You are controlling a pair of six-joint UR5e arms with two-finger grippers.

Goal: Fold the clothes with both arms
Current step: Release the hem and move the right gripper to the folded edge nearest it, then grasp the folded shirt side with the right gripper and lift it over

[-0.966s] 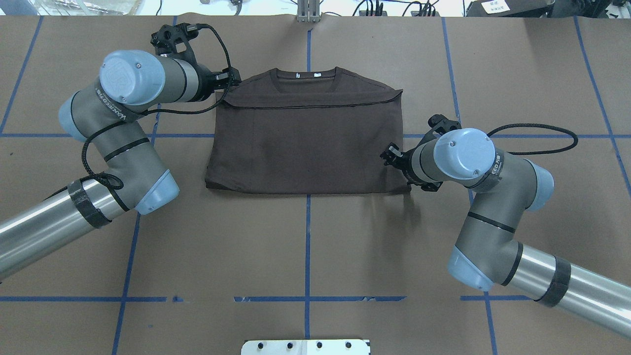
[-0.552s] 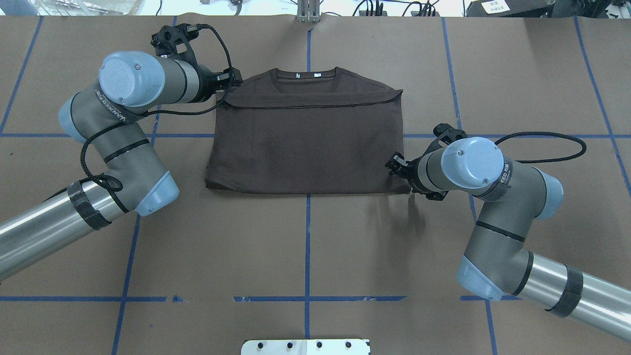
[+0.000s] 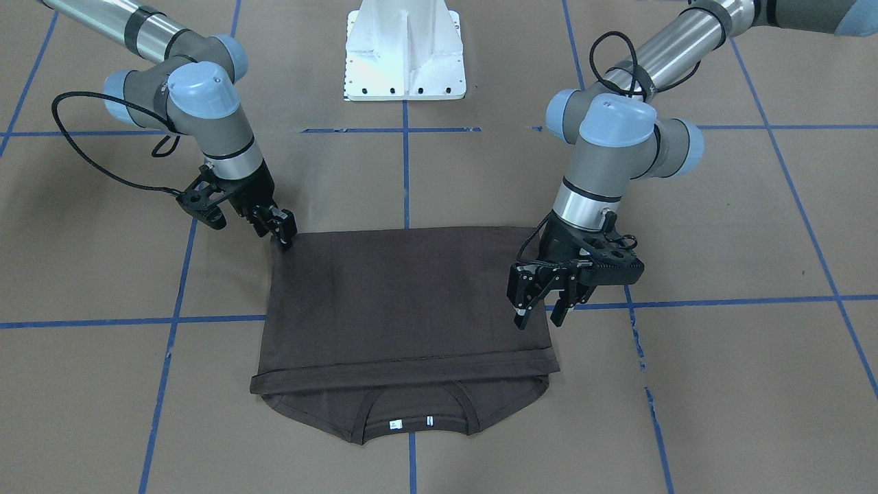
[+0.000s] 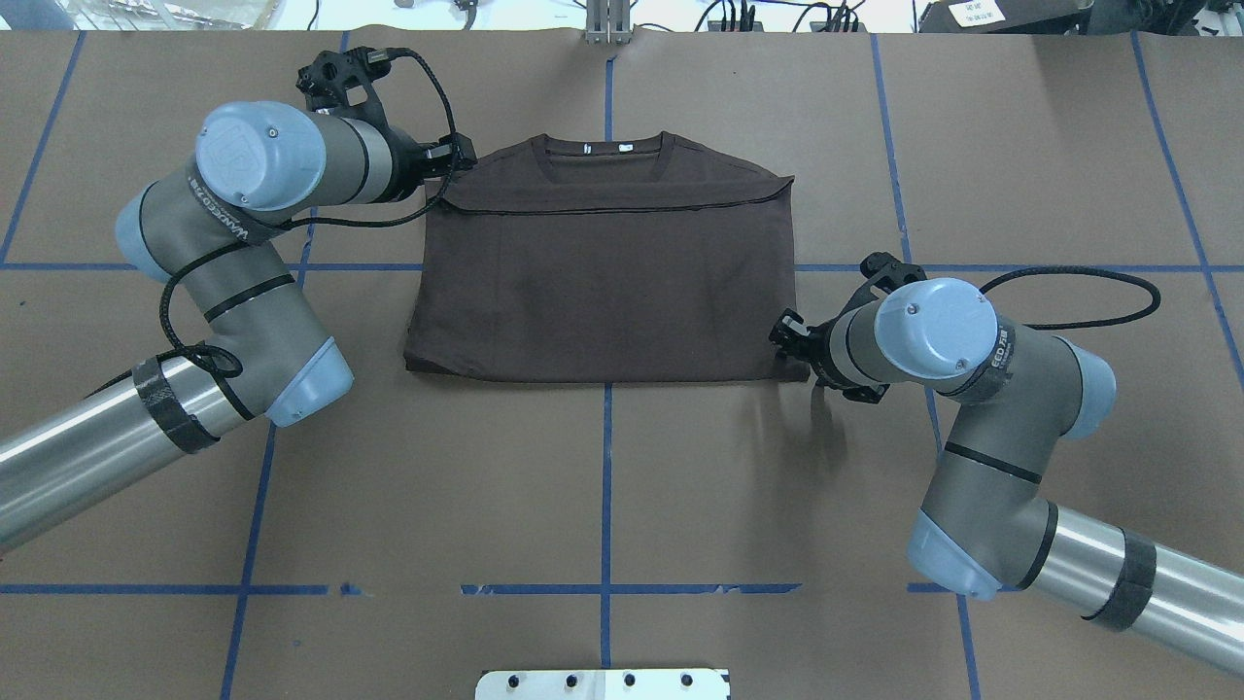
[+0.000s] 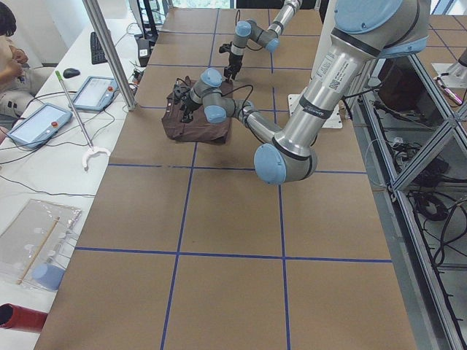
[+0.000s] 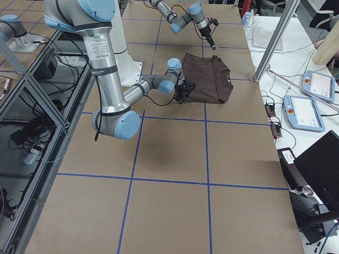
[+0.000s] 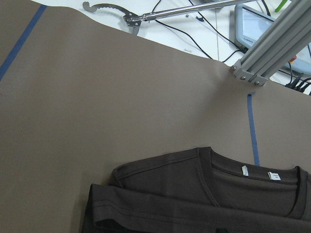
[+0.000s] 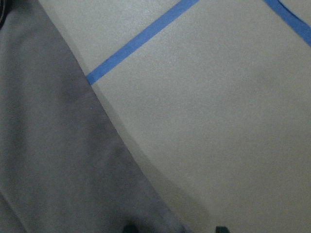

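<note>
Shirt: the dark brown T-shirt [image 4: 603, 292] lies flat on the brown-papered table [image 4: 603, 506], centred on the middle blue tape line [image 4: 605, 467] and toward the far side. It is folded once. The lower half is turned up over the chest, and its hem [image 4: 603, 207] runs left to right just short of the collar [image 4: 603, 148]. The collar points to the far edge, with two small white labels [image 3: 410, 422] showing inside it. The near edge is a clean fold.

Left side: my left pincer [image 3: 539, 318] hangs over the shirt's far left corner, where the hem meets the side edge. Its fingers are spread wide and point down. I cannot tell whether the tips touch the cloth. The wrist camera there looks down on the collar, the labels and the bare table beyond.

Right side: my right pincer [image 3: 283, 238] is low at the shirt's near right corner, tilted in toward it. From across the table it shows edge-on, so that view does not show the gap. The wrist camera shows two dark fingertips [image 8: 129, 228] set apart at the bottom of its view. One is over the cloth and one over bare paper, with the shirt's edge running between them. So the fingers are apart and nothing is pinched.

Other: the white pedestal base [image 3: 405, 48] stands at the near edge, midway between my arms.
</note>
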